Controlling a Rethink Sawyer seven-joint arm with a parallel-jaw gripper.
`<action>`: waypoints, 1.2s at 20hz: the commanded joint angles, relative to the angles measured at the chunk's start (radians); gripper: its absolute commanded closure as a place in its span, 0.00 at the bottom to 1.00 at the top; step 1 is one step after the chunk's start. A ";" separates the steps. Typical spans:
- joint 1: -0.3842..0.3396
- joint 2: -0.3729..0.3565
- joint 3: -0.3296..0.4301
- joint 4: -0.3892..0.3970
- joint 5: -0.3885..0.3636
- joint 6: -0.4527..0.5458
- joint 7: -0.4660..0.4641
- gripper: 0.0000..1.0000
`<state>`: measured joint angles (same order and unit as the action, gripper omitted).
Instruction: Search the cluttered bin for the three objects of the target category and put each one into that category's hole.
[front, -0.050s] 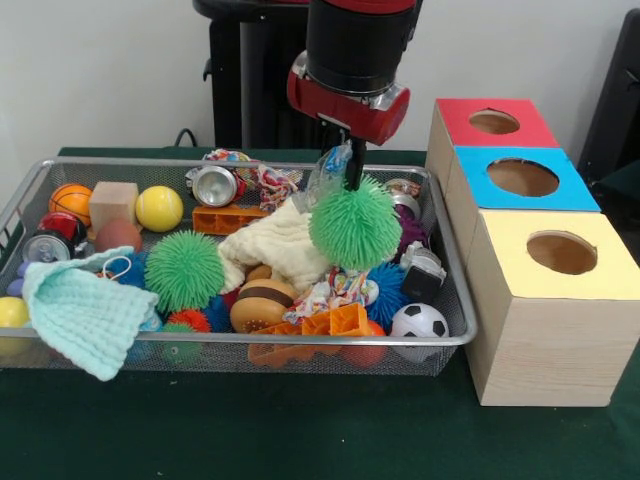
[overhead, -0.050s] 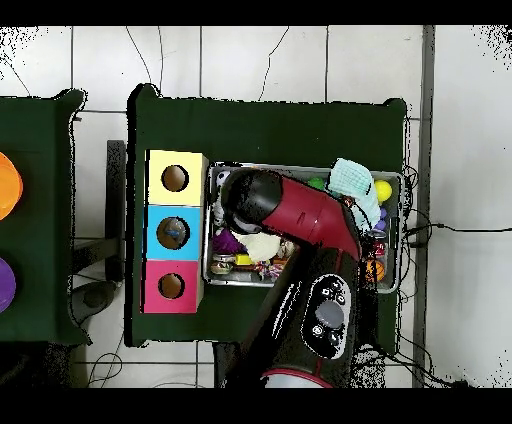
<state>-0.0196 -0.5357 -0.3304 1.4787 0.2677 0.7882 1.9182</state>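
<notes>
The gripper (front, -0.050s: 352, 172) hangs over the right half of the wire mesh bin (front, -0.050s: 455, 340), its fingers clenched on a green spiky ball (front, -0.050s: 356, 223) that is lifted clear above the clutter. A second green spiky ball (front, -0.050s: 184, 270) lies in the bin's middle-left, beside a cream cloth (front, -0.050s: 275, 250). A mint washcloth (front, -0.050s: 80, 312) drapes over the near left rim. Also in the bin: a yellow ball (front, -0.050s: 159, 208), a small basketball (front, -0.050s: 70, 200), a wooden block (front, -0.050s: 112, 203), a soccer ball (front, -0.050s: 419, 321), an orange plastic piece (front, -0.050s: 337, 320) and a crushed can (front, -0.050s: 213, 185). To the right on the green desk (front, -0.050s: 300, 430) stand three wooden boxes touching in a row, with a yellow top (front, -0.050s: 560, 252), a blue top (front, -0.050s: 522, 178) and a red top (front, -0.050s: 494, 122), each with a round hole. In the overhead view, the arm (overhead, -0.050s: 300, 215) covers most of the bin
</notes>
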 joint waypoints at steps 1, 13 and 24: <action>-0.025 -0.012 0.037 0.150 0.044 -0.120 0.242 1.00; -0.051 -0.020 0.062 0.201 0.053 -0.196 0.215 1.00; -0.046 -0.021 0.060 0.201 0.053 -0.196 0.220 0.00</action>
<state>-0.0447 -0.5601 -0.3305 1.6193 0.2745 0.6284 1.9184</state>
